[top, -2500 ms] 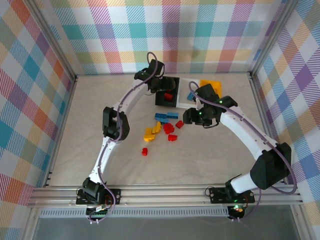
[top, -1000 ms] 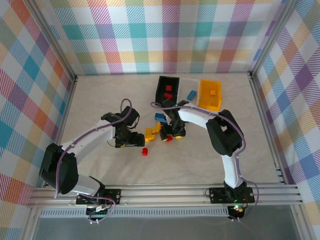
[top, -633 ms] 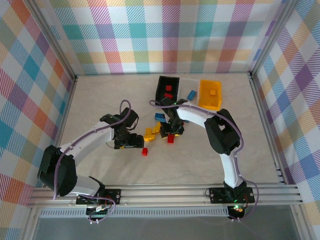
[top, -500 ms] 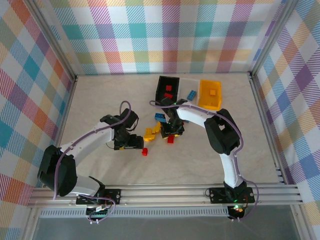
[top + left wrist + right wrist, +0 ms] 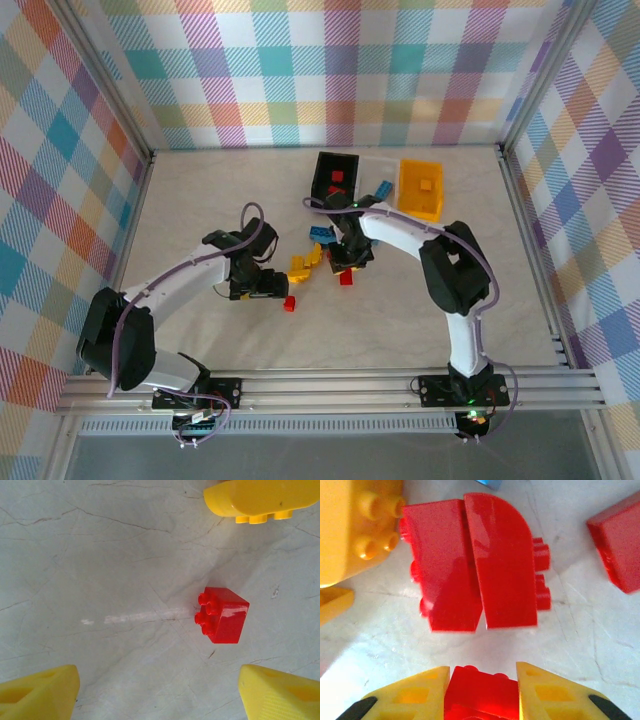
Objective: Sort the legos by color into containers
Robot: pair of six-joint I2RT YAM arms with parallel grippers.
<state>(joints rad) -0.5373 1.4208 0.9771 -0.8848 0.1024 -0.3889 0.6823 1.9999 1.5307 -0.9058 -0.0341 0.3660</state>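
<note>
Left arm reaches in from 7 o'clock, left gripper (image 5: 157, 675) spread wide. Right arm folds back toward 9 o'clock, right gripper (image 5: 482, 674) clamped on a red brick (image 5: 480, 692).

In your right wrist view, the red brick (image 5: 480, 692) between the fingers (image 5: 415, 697) runs off the bottom edge. A yellow brick (image 5: 355, 525) is cut at the upper left, and a second red brick (image 5: 617, 550) at the right edge. In the top view, the right gripper (image 5: 348, 262) covers part of the cluster.

Pale marbled tabletop (image 5: 400, 320); pastel plaid walls (image 5: 330, 70) on 3 sides; aluminium rail (image 5: 330, 392) along near edge.
</note>
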